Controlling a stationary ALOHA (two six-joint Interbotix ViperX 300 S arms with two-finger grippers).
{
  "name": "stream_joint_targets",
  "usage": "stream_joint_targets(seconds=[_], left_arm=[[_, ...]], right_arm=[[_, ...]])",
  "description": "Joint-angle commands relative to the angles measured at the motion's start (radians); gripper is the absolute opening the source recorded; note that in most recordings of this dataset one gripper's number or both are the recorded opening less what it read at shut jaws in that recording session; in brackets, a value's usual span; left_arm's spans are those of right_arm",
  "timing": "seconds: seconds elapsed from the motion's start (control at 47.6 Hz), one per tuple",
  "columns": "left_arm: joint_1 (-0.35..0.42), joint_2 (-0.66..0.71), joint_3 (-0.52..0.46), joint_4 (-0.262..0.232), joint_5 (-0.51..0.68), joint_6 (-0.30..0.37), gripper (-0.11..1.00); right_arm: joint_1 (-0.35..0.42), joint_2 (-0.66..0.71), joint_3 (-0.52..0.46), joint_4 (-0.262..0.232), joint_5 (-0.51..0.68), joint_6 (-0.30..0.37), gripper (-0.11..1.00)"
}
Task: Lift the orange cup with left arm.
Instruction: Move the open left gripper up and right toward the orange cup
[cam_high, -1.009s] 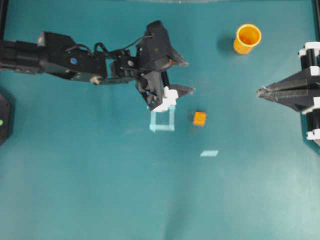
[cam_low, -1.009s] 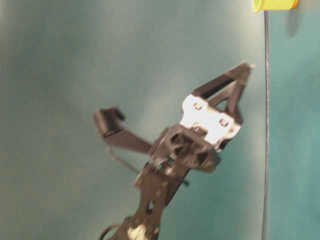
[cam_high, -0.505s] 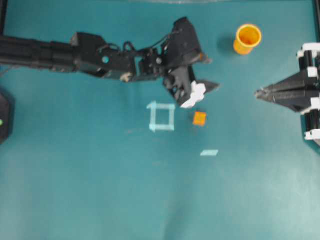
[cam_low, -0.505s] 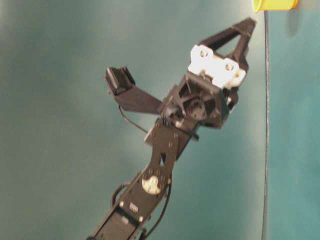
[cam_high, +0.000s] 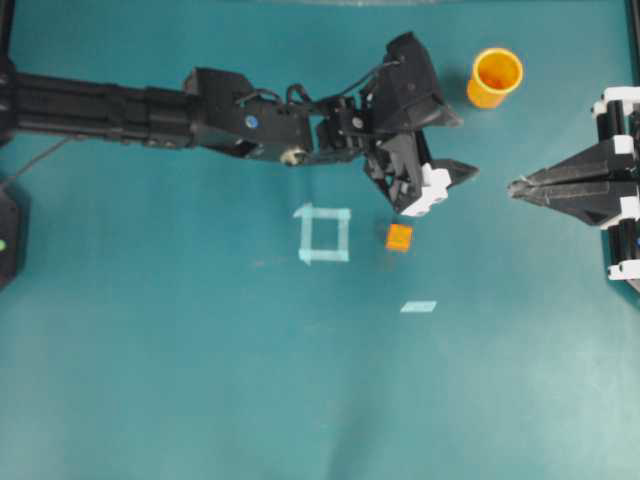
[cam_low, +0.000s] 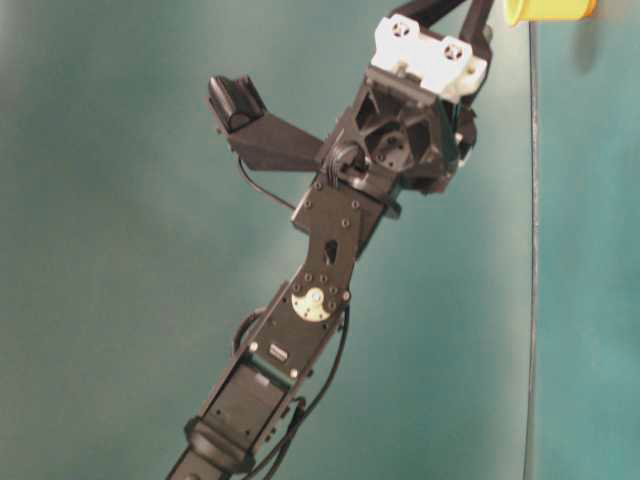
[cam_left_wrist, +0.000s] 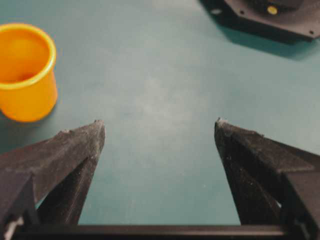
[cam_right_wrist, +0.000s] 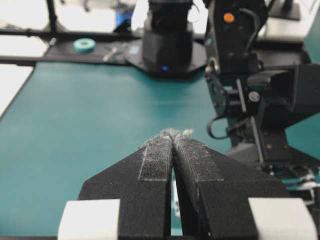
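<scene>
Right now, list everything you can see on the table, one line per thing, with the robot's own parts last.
orange cup: one, yellow-orange, upright, far right area of the table.
orange cube: one, orange, near the middle, right of the tape square.
tape square: one, pale blue outline, table centre.
tape strip: one, pale blue, below the cube.
table: one, teal.
left gripper: one, black, jaws open, empty, short of the cup.
right gripper: one, black, jaws shut, right edge.

My left arm (cam_high: 150, 105) has stretched out across the surface (cam_high: 200, 380), carrying my left end effector (cam_high: 455, 145) off the taped square (cam_high: 323, 233), past the orange cube (cam_high: 399, 237), toward the orange cup (cam_high: 495, 77).
</scene>
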Motion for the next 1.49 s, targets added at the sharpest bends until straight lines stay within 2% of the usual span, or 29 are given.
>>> stream_joint_targets(seconds=[0.0,0.441,0.757,0.988,1.177,1.472], left_arm=[[0.003,-0.012,-0.044,0.002,0.006,0.002,0.85],[0.032,0.058,-0.144,0.002,0.084,0.002,0.85],[0.031,0.078,-0.15,0.003,0.107,0.0,0.85],[0.025,0.06,-0.101,0.002,0.155,-0.003,0.85],[0.012,0.025,-0.023,0.002,0.156,-0.006,0.85],[0.028,-0.074,0.104,0.003,0.106,-0.006,0.85]], right_arm=[[0.0,0.003,-0.02,0.002,-0.003,-0.002,0.0],[0.0,0.003,-0.02,0.002,0.006,-0.002,0.0],[0.0,0.003,-0.02,0.0,0.026,0.0,0.0],[0.0,0.003,-0.02,0.0,0.031,0.0,0.0],[0.002,0.011,-0.018,0.0,0.032,0.0,0.0],[0.0,0.028,-0.017,0.0,0.034,-0.003,0.0]])
